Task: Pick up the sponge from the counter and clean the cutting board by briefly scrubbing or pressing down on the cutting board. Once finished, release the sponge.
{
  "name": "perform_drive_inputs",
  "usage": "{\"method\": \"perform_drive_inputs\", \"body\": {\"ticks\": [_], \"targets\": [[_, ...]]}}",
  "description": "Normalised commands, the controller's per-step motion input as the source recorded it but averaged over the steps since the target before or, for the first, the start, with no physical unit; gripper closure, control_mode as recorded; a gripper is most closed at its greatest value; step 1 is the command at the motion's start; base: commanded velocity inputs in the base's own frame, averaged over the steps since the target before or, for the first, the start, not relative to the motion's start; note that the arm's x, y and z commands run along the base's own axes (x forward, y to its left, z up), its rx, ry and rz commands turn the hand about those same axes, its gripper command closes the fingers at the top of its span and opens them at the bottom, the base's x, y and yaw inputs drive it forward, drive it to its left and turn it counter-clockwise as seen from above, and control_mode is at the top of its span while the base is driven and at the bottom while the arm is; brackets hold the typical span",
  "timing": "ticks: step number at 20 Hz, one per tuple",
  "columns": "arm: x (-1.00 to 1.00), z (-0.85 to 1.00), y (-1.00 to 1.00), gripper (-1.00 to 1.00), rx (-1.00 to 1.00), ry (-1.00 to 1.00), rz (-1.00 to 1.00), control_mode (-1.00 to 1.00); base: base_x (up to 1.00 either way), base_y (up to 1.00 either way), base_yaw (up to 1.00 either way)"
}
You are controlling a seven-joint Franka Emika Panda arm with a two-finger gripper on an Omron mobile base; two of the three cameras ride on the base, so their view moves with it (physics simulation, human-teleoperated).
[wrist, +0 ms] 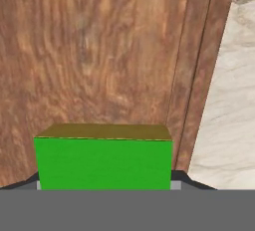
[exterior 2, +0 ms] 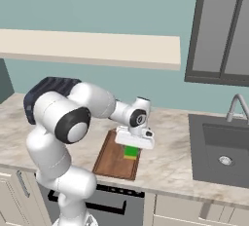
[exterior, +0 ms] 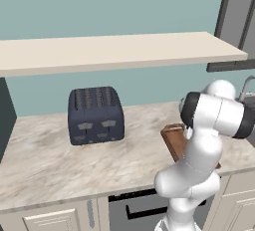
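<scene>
Sponge (wrist: 103, 161) between the tool's (exterior 2: 130, 152) dark fingertips over the cutting board (exterior 2: 113, 164), grip or release impossible to tell.

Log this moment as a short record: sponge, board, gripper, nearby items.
sponge: green, between the gripper's fingers, over the board
board: brown wood, flat on the counter, near its front edge
gripper: above the board, pointing down; fingertips flank the sponge, grip or release unclear
toaster: dark, left of the board
sink: right of the board
</scene>
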Motion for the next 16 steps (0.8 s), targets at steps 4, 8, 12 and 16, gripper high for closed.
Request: {"method": "perform_drive_inputs", "body": {"ticks": [4, 8, 12, 16], "targets": [[-0.43, -0.39, 0.18, 1.00, 0.00, -0.15, -0.12, -1.00, 0.00, 0.00, 0.00], [-0.06, -0.55, 0.21, 1.00, 0.02, -0.07, -0.08, -1.00, 0.00, 0.00, 0.00], [-0.03, -0.67, 0.16, 1.00, 0.03, -0.03, -0.04, -1.00, 0.00, 0.00, 0.00], [-0.46, 0.00, 0.00, 1.00, 0.06, -0.14, -0.06, -1.00, 0.00, 0.00, 0.00]]}}
